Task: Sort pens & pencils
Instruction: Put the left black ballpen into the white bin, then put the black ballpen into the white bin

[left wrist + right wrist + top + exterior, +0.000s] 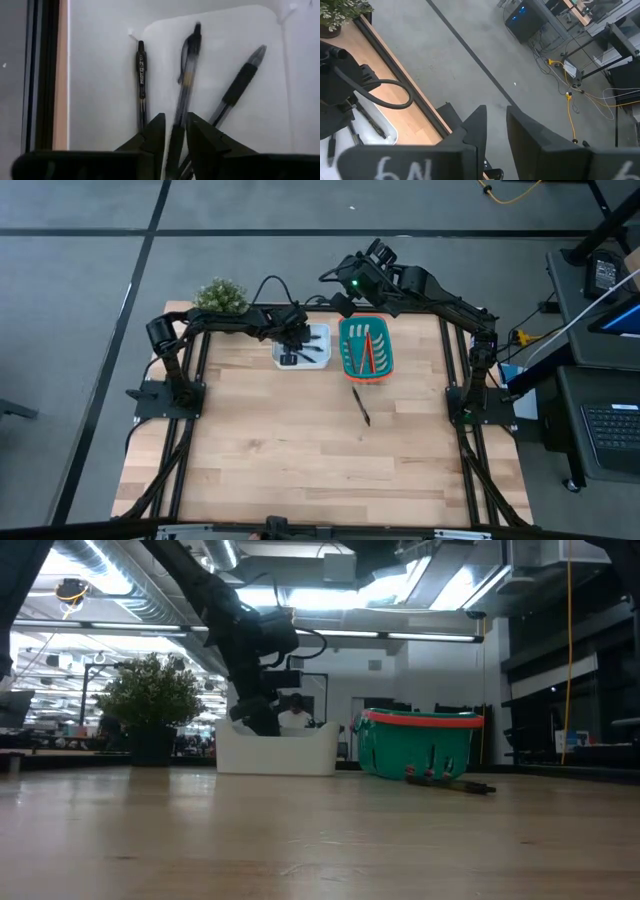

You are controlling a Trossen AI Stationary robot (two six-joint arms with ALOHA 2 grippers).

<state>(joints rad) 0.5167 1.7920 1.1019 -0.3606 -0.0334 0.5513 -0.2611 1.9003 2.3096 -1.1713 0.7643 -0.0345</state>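
Left gripper (172,145) sits low in the white tray (318,332), fingers slightly parted around a pen (184,90), which lies flat pointing away from the fingers. Two more pens flank it. If you lift before the fingers clear, the pen may drag out again. One pen (361,406) lies on the table near the green basket (348,362), running near–far. Right gripper (495,135) waits beyond the far edge, narrowly open, empty.
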